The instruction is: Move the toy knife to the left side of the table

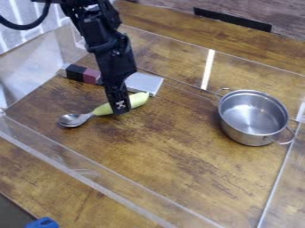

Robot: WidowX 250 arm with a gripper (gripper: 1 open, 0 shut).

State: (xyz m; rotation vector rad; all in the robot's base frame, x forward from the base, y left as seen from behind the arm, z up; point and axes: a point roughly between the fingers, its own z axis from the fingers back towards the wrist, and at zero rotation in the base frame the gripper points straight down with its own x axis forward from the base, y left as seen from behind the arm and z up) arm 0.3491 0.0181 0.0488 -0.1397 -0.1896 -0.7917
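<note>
The spoon (138, 101) lies on the dark wood table (179, 156), left of centre, its pale yellow-green handle pointing right and its small silver rounded end (74, 119) pointing left. My gripper (117, 108) points almost straight down from the black arm and sits on the middle of the handle, hiding that part. Its fingers look closed around the handle. The spoon still rests on the tabletop.
A flat grey slab (144, 82) with a dark maroon end (82, 72) lies just behind the gripper. A steel pot (252, 117) stands at the right. Low clear acrylic walls (71, 165) border the table.
</note>
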